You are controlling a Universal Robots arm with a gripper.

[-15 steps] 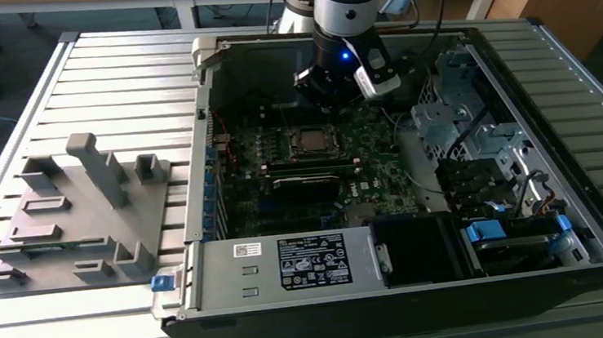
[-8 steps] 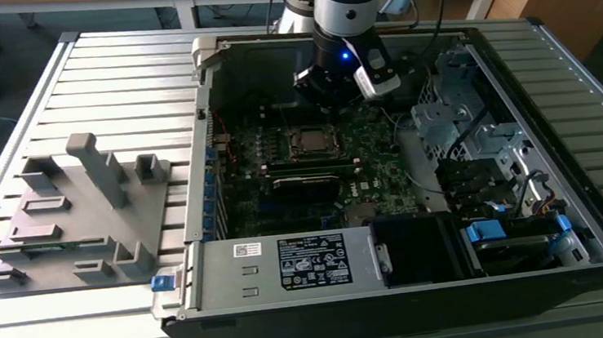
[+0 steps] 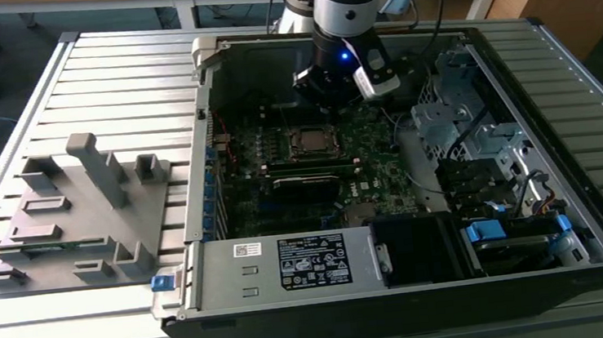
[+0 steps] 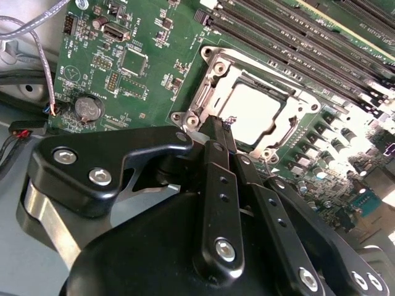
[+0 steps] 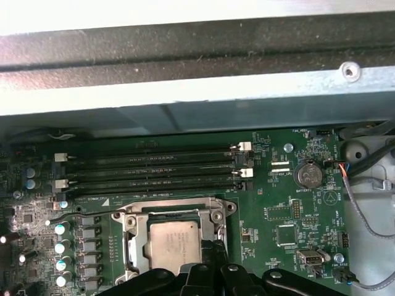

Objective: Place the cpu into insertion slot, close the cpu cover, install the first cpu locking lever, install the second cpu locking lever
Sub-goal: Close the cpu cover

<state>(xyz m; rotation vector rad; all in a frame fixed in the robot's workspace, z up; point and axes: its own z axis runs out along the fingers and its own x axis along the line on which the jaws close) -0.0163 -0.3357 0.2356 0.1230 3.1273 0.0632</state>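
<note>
Just beside the closed-together fingers (image 4: 214,163), the cpu (image 4: 250,114) lies seated within the cpu cover (image 4: 207,98).

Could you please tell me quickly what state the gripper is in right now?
Gripper: closed, jaws together at the cpu cover corner; nothing seen between them.

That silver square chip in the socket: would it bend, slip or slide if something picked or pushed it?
The cpu looks like a flat, metal-topped plate, so it is probably stiff and light. Its smooth, shiny top may be slippery. It sits flat with the cpu cover framing it, so a sideways push likely wouldn't move it.
</note>
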